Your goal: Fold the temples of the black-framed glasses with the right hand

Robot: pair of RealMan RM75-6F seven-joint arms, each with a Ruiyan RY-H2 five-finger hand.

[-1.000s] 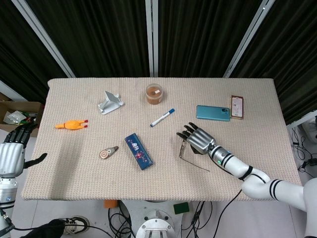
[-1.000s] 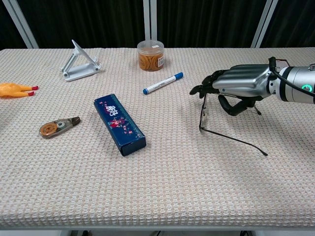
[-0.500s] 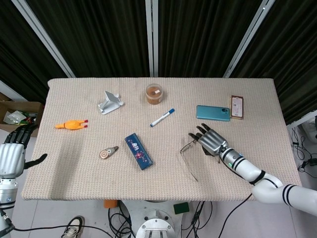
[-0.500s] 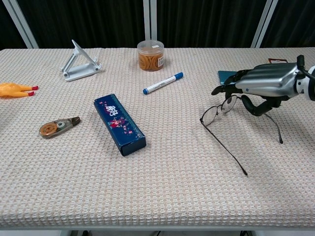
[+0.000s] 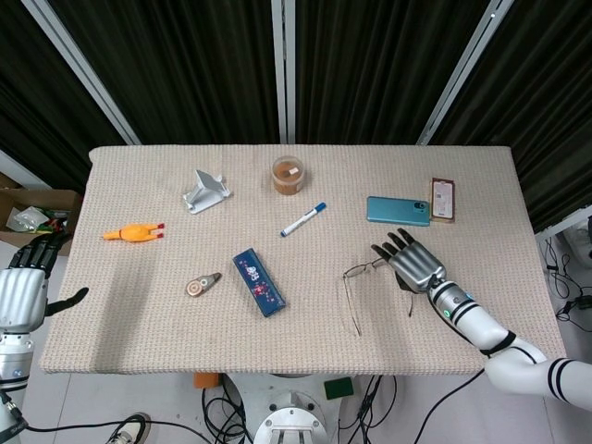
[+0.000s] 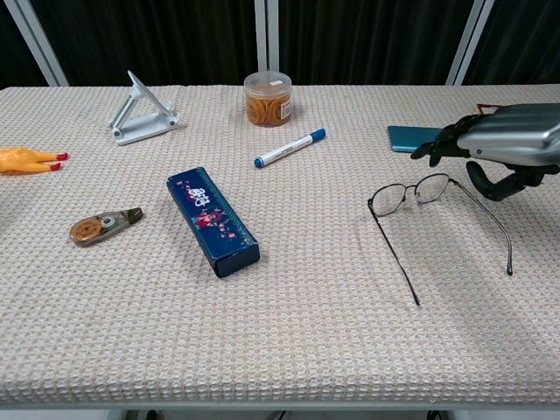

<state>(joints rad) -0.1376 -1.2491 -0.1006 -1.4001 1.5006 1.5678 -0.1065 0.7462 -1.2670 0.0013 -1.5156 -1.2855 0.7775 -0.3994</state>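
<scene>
The silver left hand [image 5: 20,289] hangs off the table's left edge, fingers apart and holding nothing. The thin black-framed glasses [image 6: 430,216] lie on the beige woven tablecloth [image 6: 289,332] with both temples unfolded. Just right, the silver right hand [image 6: 506,147] hovers empty, fingers loosely spread.

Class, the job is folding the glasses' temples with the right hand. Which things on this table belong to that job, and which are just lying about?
Belong to the job:
black-framed glasses
right hand

Just lying about:
pencil case
marker
jar
phone stand
correction tape
rubber chicken
phone
</scene>
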